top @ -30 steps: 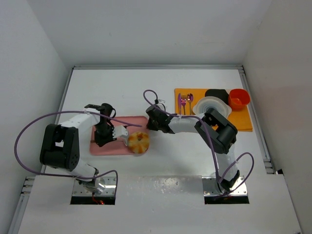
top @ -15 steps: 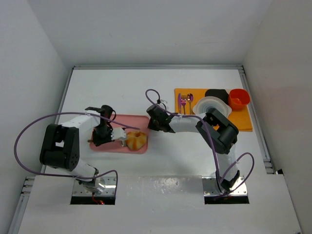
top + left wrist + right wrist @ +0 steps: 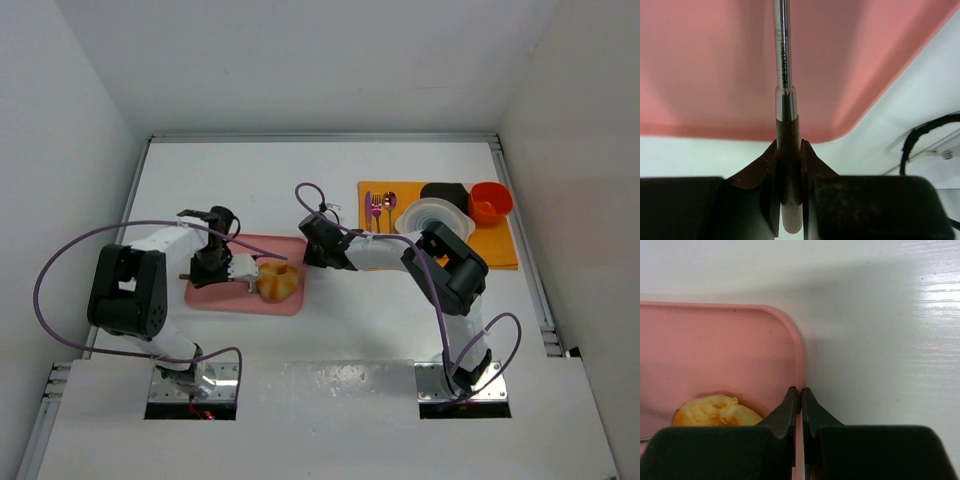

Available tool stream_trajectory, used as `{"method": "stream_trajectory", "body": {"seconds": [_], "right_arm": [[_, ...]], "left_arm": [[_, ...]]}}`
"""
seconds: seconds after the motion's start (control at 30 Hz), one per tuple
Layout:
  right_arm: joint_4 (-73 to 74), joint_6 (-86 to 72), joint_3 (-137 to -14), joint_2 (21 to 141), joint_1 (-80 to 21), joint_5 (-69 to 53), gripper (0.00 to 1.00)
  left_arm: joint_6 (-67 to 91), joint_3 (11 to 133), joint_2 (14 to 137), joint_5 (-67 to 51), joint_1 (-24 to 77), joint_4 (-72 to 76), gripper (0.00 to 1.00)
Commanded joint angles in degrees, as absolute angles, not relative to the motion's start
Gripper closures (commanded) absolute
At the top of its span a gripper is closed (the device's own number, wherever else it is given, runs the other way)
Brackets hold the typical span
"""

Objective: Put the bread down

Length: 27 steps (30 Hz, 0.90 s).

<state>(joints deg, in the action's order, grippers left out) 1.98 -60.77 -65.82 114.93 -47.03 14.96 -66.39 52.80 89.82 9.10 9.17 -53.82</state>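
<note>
Bread (image 3: 277, 283) sits on the right end of a pink tray (image 3: 225, 298), close to its right rim, left of the table's (image 3: 350, 330) middle. The right gripper (image 3: 308, 255) reaches in from the right, its fingers pressed together on that rim just beyond the bun. The left gripper (image 3: 213, 265) hangs over the tray's left part, pinching the dark handle of a utensil (image 3: 784, 60) whose metal shaft runs out over the pink surface. Well apart on the right lies an orange mat (image 3: 500, 245) bearing a fork (image 3: 374, 210), spoon (image 3: 389, 205), white plate (image 3: 432, 215), black bowl (image 3: 445, 192) and red bowl (image 3: 490, 202).
</note>
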Motion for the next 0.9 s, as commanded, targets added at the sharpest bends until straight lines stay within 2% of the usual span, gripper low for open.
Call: {"method": "stream_trajectory", "body": {"seconds": [0.0, 0.27, 0.87], "right_arm": [[4.48, -59.77, -67.06, 116.19, -47.37, 15.56, 1.0], [4.48, -60.03, -66.27, 115.4, -47.2, 15.47, 1.0], [1.14, -58.62, -69.26, 117.68, -46.76, 10.99, 1.0]], "left_arm": [[-64.6, 54.76, 92.8, 6.25, 9.14, -57.66, 1.0], [-63.54, 58.01, 95.27, 1.32, 8.0, -61.17, 1.0], [-66.27, 55.81, 88.33, -2.54, 8.0, -60.12, 1.0]]}}
